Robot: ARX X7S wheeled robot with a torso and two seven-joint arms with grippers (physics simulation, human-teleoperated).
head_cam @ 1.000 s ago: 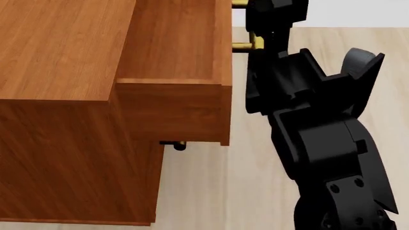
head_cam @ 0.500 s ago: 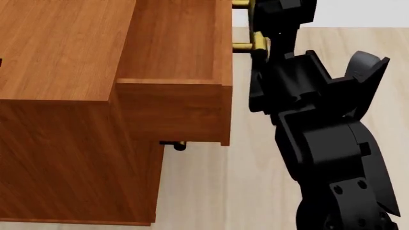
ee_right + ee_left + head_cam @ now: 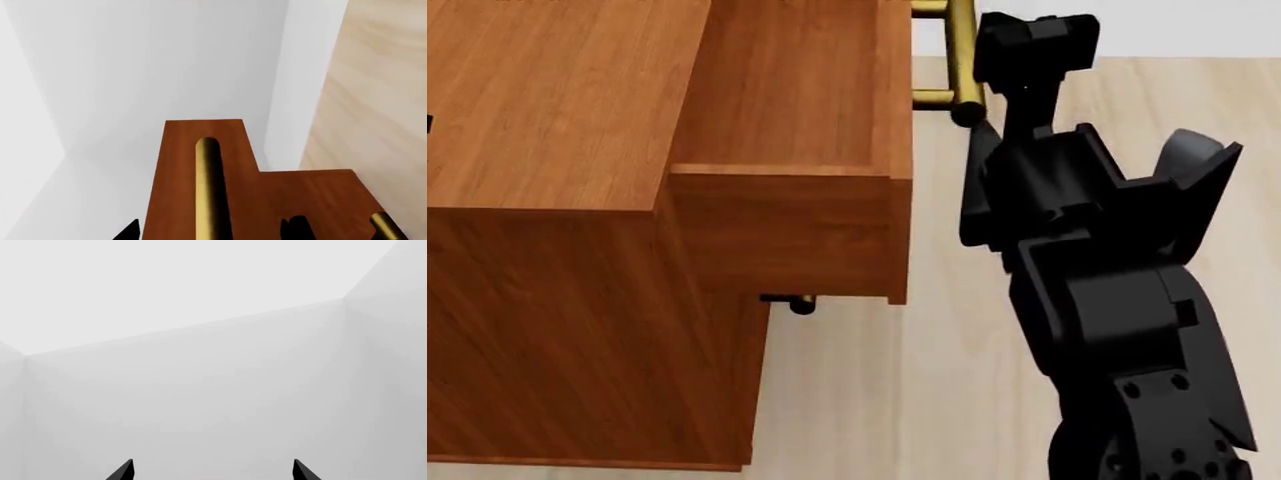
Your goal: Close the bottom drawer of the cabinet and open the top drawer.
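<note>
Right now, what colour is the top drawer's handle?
Brass-gold handle; clearest in the right wrist view.

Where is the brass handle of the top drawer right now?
In the head view, the brass handle projects from the pulled-out top drawer, upper centre, beside the right gripper.

The place is a bare simulated room, furnished like a corner of a home. A reddish-brown wooden cabinet [image 3: 561, 250] with brass bar handles [image 3: 212, 195] stands on a pale wood-plank floor [image 3: 868, 400]. Plain white walls [image 3: 200, 390] meet in a corner under a flat white ceiling [image 3: 167, 285].
</note>
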